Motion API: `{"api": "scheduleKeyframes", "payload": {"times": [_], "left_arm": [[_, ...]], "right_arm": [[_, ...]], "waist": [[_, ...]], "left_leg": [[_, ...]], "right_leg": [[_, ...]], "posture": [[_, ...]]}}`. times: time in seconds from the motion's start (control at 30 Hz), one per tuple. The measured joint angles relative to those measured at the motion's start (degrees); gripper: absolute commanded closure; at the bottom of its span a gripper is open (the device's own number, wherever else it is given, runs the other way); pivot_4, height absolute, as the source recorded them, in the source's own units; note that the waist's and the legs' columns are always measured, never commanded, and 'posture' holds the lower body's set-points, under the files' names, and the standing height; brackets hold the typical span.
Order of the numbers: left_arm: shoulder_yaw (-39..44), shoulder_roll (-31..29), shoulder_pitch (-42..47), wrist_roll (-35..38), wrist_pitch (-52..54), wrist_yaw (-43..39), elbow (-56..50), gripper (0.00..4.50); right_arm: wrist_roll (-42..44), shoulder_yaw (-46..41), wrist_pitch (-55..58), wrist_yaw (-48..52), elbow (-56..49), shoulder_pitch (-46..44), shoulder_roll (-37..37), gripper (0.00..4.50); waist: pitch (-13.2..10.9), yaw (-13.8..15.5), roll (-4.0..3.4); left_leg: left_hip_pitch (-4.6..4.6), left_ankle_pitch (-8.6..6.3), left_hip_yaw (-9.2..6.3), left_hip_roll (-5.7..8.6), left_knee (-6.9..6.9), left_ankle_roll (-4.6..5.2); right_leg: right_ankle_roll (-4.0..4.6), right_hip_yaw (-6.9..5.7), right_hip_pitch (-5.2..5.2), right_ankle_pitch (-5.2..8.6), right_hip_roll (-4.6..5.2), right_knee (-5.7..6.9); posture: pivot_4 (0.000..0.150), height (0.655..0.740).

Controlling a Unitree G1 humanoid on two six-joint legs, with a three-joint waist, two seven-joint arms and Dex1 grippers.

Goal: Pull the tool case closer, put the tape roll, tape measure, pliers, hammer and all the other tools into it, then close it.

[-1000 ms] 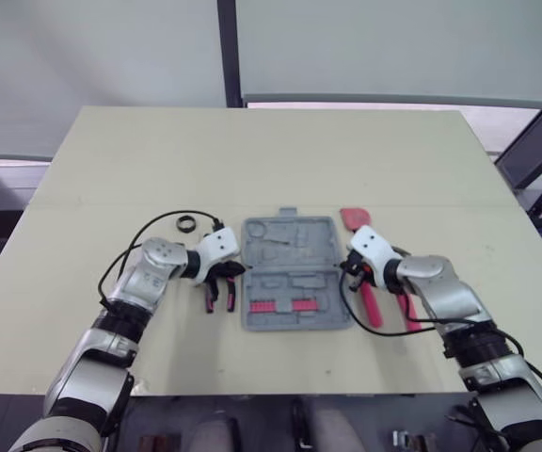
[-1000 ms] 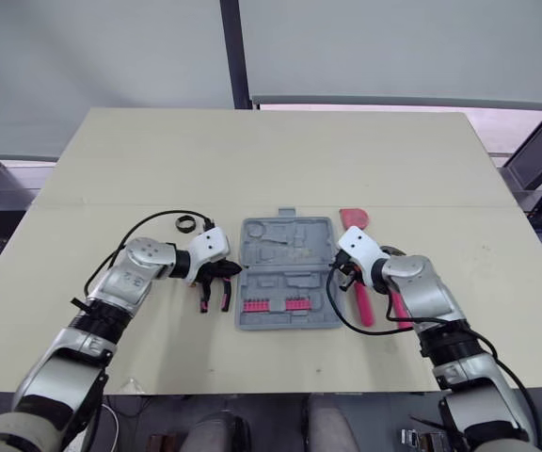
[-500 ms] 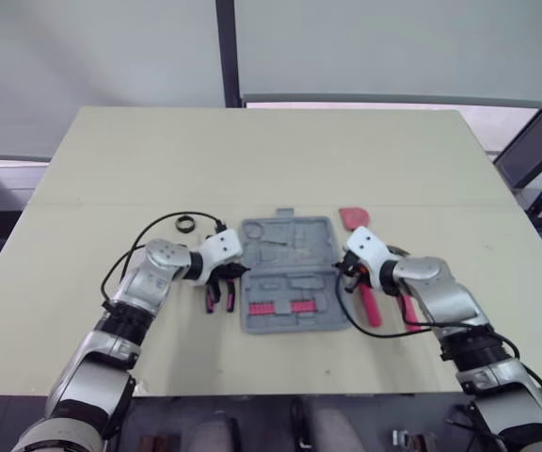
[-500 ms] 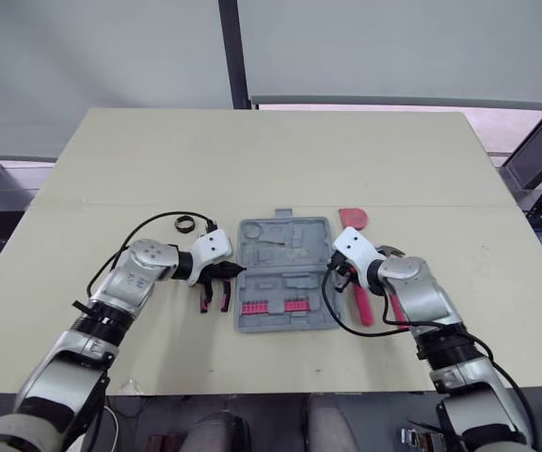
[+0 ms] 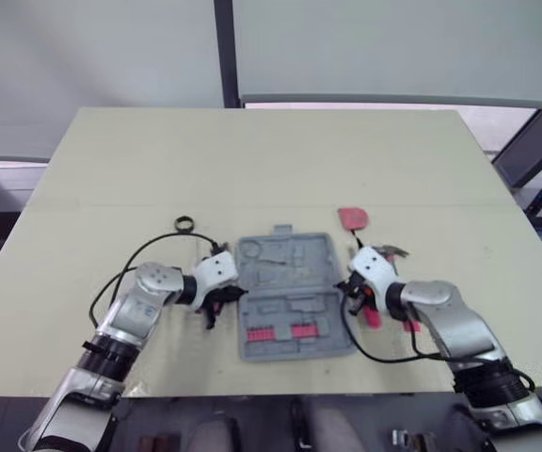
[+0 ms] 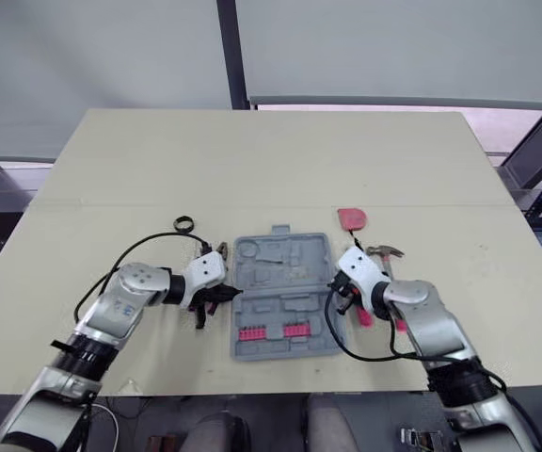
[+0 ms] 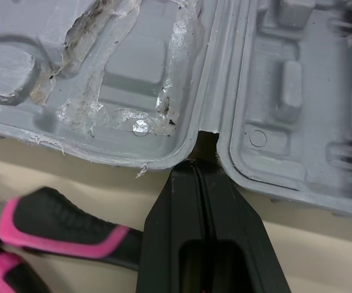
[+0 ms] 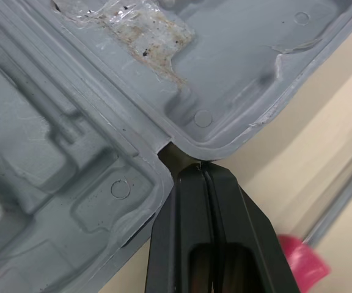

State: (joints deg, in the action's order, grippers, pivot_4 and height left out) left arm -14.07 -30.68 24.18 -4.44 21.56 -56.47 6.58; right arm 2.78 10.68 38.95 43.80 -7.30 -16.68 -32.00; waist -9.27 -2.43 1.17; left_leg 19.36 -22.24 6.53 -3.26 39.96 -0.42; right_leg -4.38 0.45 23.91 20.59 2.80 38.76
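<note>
The grey tool case (image 5: pixel 285 282) lies open near the table's front, a row of pink bits (image 5: pixel 276 332) in its near half. My left gripper (image 5: pixel 231 294) is shut, its tip pressed into the hinge notch on the case's left edge (image 7: pixel 201 137). My right gripper (image 5: pixel 351 287) is shut too, its tip in the hinge notch (image 8: pixel 171 149) on the right edge. The pink-handled pliers (image 7: pixel 60 226) lie beside the left gripper. A hammer (image 5: pixel 390 251) lies right of the case. The tape roll (image 5: pixel 184 224) and red tape measure (image 5: pixel 352 218) sit farther back.
The cream table (image 5: pixel 271 160) stretches far back behind the case. A black cable (image 5: pixel 144 254) loops from the left arm over the table. The table's front edge runs close below the case.
The case has slid toward the table's front edge with both gripper tips in its hinge notches. The tape roll and tape measure stayed where they were.
</note>
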Motion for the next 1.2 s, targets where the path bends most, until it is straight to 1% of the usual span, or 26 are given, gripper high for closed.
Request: {"api": "scheduleKeyframes", "payload": {"times": [0.33,0.67,0.93,1.2], "left_arm": [[-0.2,-1.2,-2.7,0.8,4.5,0.0,-5.6,4.50],[0.1,-5.5,-8.5,3.0,6.8,-0.8,-12.6,4.50],[0.8,-8.2,-12.8,5.7,8.6,-0.7,-17.1,4.50],[0.8,-8.6,-15.5,6.5,9.2,0.4,-19.5,4.50]], "right_arm": [[2.2,0.0,2.9,0.0,-5.4,3.8,-1.8,4.44],[6.9,-0.1,7.8,0.4,-13.0,9.3,-3.0,4.44],[8.2,0.0,8.9,0.1,-15.5,11.3,-3.1,4.44],[8.8,0.1,10.0,-0.2,-17.6,13.3,-3.8,4.44]], "waist": [[0.0,0.7,0.00],[0.0,0.7,0.00],[0.0,0.7,0.00],[0.0,0.8,0.00]], "left_leg": [[0.00,0.00,0.01,0.01,-0.01,0.00],[0.00,0.00,0.00,0.01,-0.05,0.00],[-0.01,-0.01,-0.01,0.01,-0.08,0.00],[-0.04,-0.02,-0.03,0.01,-0.10,0.02]], "right_leg": [[0.00,0.00,0.00,0.00,0.00,-0.13],[0.02,0.03,-0.01,0.01,0.00,-0.17],[0.04,0.02,-0.02,0.02,0.01,-0.20],[0.04,0.01,-0.08,0.02,0.02,-0.27]], "posture": [[0.150,0.7400],[0.150,0.7400],[0.150,0.7400],[0.150,0.7400]]}}
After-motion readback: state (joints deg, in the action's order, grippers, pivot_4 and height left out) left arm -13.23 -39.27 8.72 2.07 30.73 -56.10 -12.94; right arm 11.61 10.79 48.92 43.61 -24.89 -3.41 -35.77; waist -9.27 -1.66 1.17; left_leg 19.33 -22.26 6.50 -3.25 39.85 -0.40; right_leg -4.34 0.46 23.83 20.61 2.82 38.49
